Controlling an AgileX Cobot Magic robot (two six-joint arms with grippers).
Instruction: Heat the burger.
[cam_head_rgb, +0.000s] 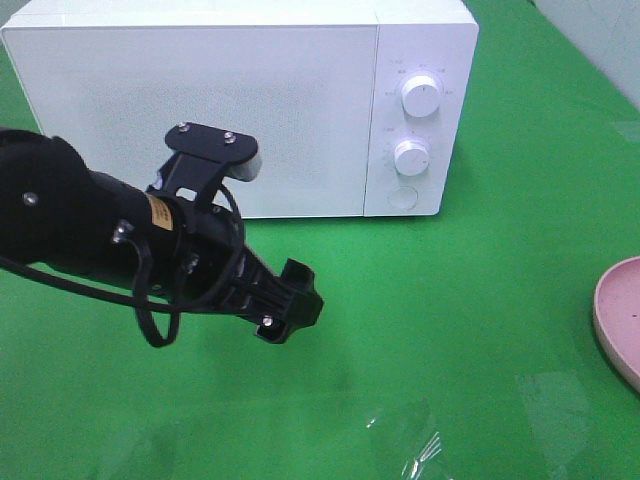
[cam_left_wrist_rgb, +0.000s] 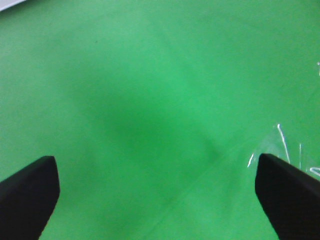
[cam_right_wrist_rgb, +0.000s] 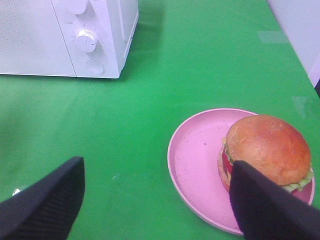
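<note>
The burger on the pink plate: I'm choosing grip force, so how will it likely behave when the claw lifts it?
The burger looks soft; its domed bun would probably dent under a firm squeeze. Its stacked layers, with lettuce poking out, may slide apart if tilted. It sits near the edge of the pink plate, so pushing could shift it off.

White microwave (cam_head_rgb: 240, 100) across the upper frame, door shut, two round dials (cam_head_rgb: 421, 97) stacked at its right above a round button (cam_head_rgb: 402, 196). Green tabletop (cam_head_rgb: 450, 320) throughout. Pink plate (cam_head_rgb: 622, 315) at the right edge, partly cropped.
</note>
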